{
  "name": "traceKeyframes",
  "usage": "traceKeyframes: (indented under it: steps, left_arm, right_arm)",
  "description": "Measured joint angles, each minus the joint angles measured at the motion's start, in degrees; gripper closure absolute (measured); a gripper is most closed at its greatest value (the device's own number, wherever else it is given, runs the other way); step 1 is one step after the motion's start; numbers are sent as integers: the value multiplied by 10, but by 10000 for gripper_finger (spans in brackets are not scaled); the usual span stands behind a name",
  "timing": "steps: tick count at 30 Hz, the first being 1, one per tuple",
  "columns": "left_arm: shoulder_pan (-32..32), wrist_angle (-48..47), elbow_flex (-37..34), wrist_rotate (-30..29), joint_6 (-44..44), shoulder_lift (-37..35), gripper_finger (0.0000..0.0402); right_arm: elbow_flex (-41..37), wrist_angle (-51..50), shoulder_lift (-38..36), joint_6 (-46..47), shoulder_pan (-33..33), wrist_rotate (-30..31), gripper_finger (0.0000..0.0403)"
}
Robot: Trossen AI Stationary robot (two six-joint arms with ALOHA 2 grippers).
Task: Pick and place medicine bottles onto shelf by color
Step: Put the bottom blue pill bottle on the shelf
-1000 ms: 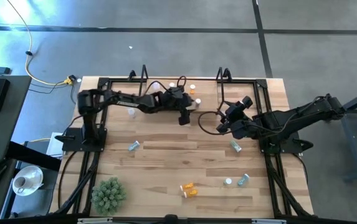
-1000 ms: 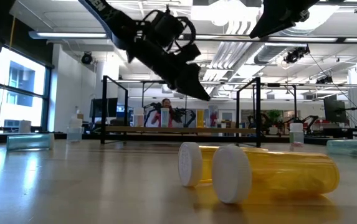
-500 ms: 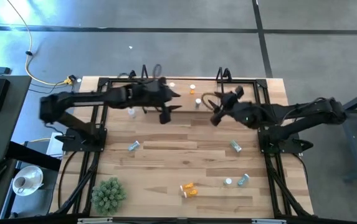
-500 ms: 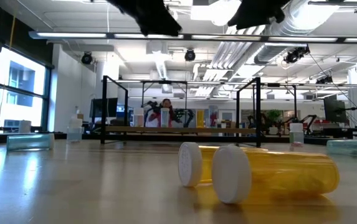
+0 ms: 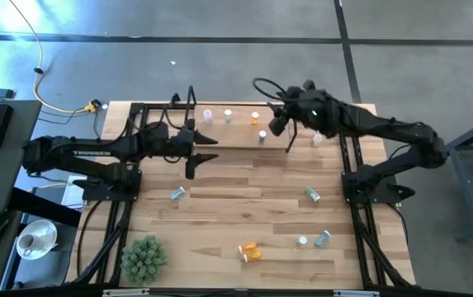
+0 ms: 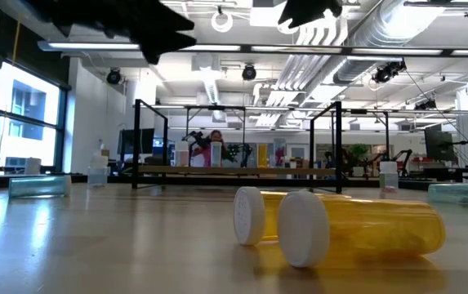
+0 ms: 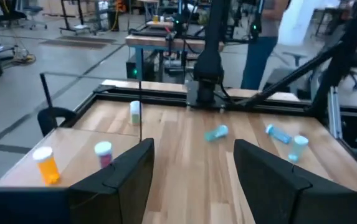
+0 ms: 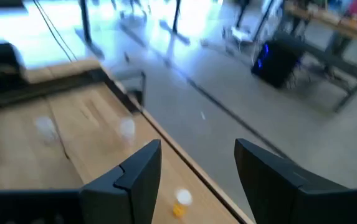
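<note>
Left tool (image 5: 191, 162) raised over the bench (image 5: 244, 206) at about 10 o'clock from bench centre, fingers (image 7: 127, 180) spread apart and empty. Right tool (image 5: 276, 124) raised over the far edge at about 1 o'clock, fingers (image 8: 131, 180) likewise parted, nothing held.

Shelf (image 5: 236, 132) at 12 o'clock along the far edge, black end frames upright. Standing on it: whitish bottle (image 5: 208, 115) toward the left, another white-capped bottle (image 5: 228, 115) just beside, orange bottle (image 5: 255, 119) further right, small capped bottle (image 5: 262, 137) near the front edge. Pale bottle (image 5: 317, 139) at the shelf's right end, under the right arm; upright or lying cannot be told.

Loose on the bench: teal bottle (image 5: 177, 194) lying at 9 o'clock; teal bottle (image 5: 311, 194) lying at 3 o'clock; pair of orange bottles (image 5: 250, 251) lying side by side, touching, at 6 o'clock; teal bottle (image 5: 323, 238) lying at 4 o'clock with a white-capped bottle (image 5: 302, 241) just beside. Green spiky plant ball (image 5: 143, 257) at 7 o'clock, well apart from all bottles.

Low view: orange pair (image 6: 348, 224) lying in the foreground, white caps toward the camera.
</note>
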Motion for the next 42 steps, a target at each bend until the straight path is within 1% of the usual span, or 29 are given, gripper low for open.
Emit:
traceKeyframes:
  steps: [3,6,11,14,17,22,25,29,34,42]
  left_arm:
    - [-10,37,-48,2,-13,-22,193]
    - [-12,55,-65,1,-11,-41,193]
    - [-15,44,-67,10,-21,-90,193]
    - [-28,23,-67,15,-22,-104,193]
    - [-43,14,-67,15,-26,-110,193]
    - [-62,14,-67,14,-37,-112,193]
    - [-68,14,-67,14,-41,-112,193]
    - [-69,15,-67,9,-41,-112,193]
    - [-69,18,-67,-12,-36,-112,193]
    - [-70,17,-67,-22,-35,-112,193]
  right_arm:
    - [66,-90,48,6,-26,-11,208]
    - [116,-170,94,27,-51,-52,208]
    - [154,-235,159,29,-82,-174,208]
    - [157,-250,188,29,-87,-220,216]
    - [154,-259,206,28,-87,-248,242]
    - [154,-269,227,29,-84,-297,311]
    - [154,-274,233,38,-81,-313,352]
    - [154,-294,237,39,-75,-315,395]
    - [154,-328,253,50,-70,-321,394]
    - [153,-315,309,41,-66,-323,401]
